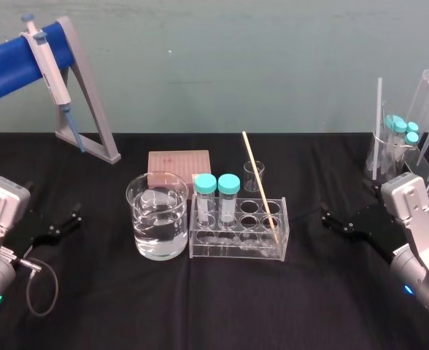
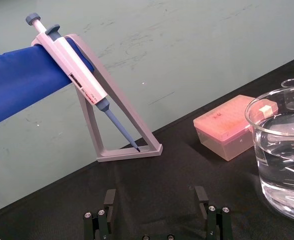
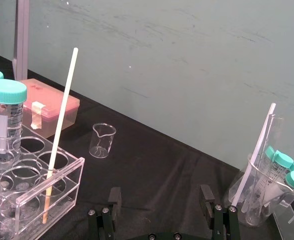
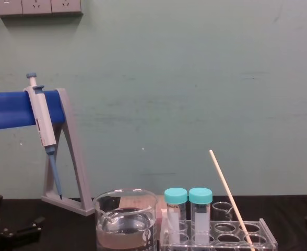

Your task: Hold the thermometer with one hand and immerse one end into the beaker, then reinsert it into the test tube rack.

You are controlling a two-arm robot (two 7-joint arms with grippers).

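Observation:
The thermometer (image 1: pixel 260 186) is a thin cream rod standing tilted in a front right hole of the clear test tube rack (image 1: pixel 238 250), its top leaning back and left. The wide glass beaker (image 1: pixel 158 215), partly full of water, stands just left of the rack. My left gripper (image 1: pixel 72 219) rests open on the black cloth left of the beaker. In the left wrist view the left gripper (image 2: pixel 155 200) has nothing between its fingers. My right gripper (image 1: pixel 326 219) lies open to the right of the rack. In the right wrist view the right gripper (image 3: pixel 160 197) faces bare cloth, with the thermometer (image 3: pixel 61 125) and rack (image 3: pixel 67 172) off to its left.
Two teal-capped tubes (image 1: pixel 217 198) stand in the rack's left holes. Behind are a pink tip box (image 1: pixel 179 163) and a small beaker (image 1: pixel 254 175). A pipette (image 1: pixel 50 69) hangs on a grey stand (image 1: pixel 98 117) at the back left. Glassware with capped tubes (image 1: pixel 400 142) crowds the right edge.

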